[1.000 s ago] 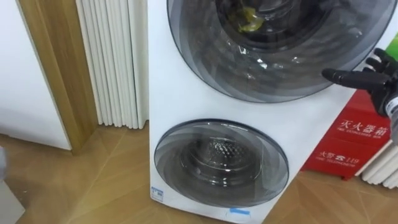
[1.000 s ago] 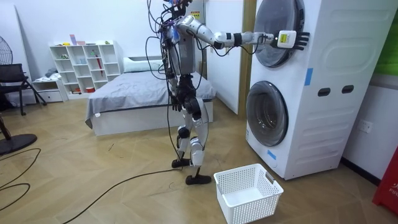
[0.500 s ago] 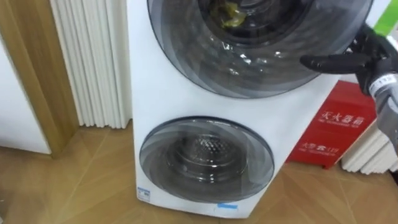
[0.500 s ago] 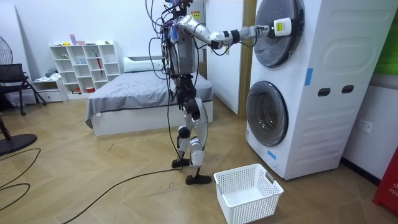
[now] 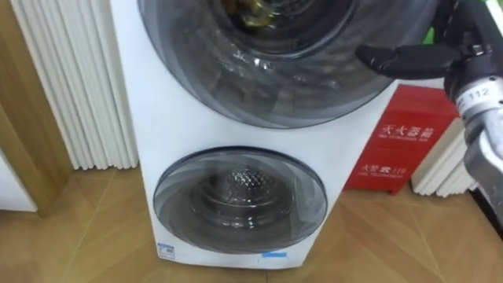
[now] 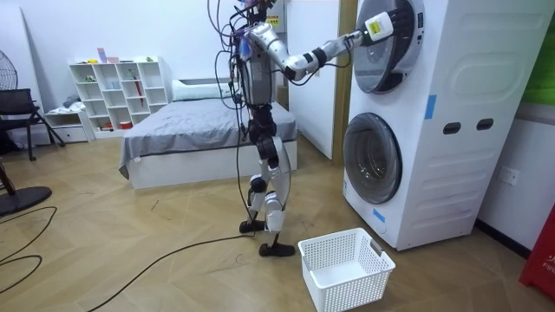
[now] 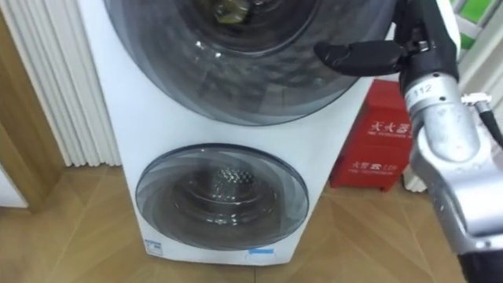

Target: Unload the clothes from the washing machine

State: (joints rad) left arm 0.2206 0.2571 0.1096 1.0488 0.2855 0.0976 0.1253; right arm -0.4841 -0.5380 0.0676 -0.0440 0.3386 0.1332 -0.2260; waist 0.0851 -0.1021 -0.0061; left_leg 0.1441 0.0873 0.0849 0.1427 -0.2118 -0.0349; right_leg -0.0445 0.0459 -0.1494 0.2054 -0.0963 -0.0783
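Raised higher on the edge of the upper washing machine door [image 5: 314,86] since before: right hand [image 5: 444,53], open, holding nothing; clothes [image 5: 255,11] behind glass.

Upper door [image 5: 283,71] sits above lower door [image 5: 240,200] (basket [image 6: 345,267] before them).

Both head eyes look down, close, at the white stacked washing machine [image 5: 157,118]; the room camera, well back, sees its front sidelong.
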